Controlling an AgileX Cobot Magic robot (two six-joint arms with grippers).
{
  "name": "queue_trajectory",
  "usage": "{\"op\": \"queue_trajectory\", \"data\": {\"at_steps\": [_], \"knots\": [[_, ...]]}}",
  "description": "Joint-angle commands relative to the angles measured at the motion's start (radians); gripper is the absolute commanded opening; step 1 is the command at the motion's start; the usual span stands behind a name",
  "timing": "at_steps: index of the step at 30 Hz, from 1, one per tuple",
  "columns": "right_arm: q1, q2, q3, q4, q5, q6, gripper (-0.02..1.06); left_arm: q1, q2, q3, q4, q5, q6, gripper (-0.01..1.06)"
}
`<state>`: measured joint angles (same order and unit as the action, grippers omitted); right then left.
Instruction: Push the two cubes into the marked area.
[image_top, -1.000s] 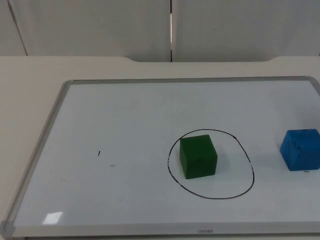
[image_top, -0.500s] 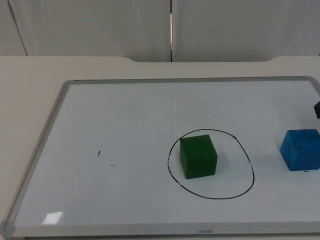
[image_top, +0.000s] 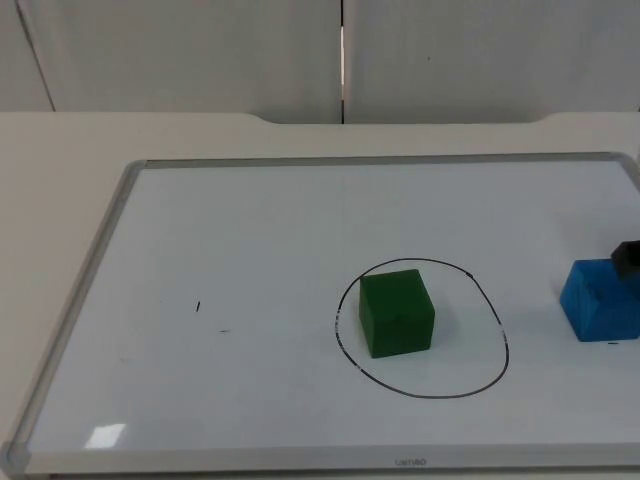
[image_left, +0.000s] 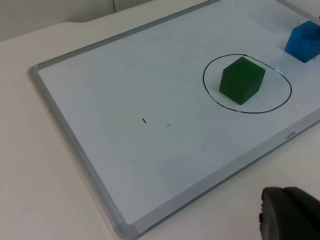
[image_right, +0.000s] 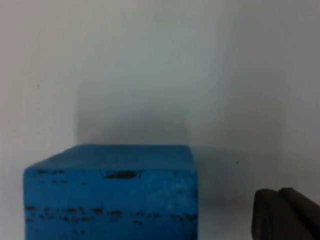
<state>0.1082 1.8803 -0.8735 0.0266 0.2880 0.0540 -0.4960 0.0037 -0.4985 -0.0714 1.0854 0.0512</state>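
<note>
On the white table lies a whiteboard with a grey frame, bearing a hand-drawn black circle right of its middle; the left gripper waits off the board's near edge, over the bare table, and its fingers are closed. Inside the circle, toward its left half, sits the green cube, flat on the board and turned slightly askew to the frame. Well to the right, outside the circle, the blue cube rests flat with scuffed faces, and the right gripper is just beside its far right corner, its fingers closed.
</note>
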Motion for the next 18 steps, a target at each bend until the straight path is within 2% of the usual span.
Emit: {"op": "queue_trajectory", "data": {"at_steps": [1, 18], "knots": [[-0.004, -0.001, -0.004, 0.005, -0.011, 0.002, 0.00, -0.004, -0.004, 0.005, 0.006, -0.011, -0.007, 0.00], [0.046, -0.001, -0.004, 0.056, -0.016, 0.002, 0.00, -0.004, -0.004, 0.005, 0.006, -0.011, -0.007, 0.00]]}}
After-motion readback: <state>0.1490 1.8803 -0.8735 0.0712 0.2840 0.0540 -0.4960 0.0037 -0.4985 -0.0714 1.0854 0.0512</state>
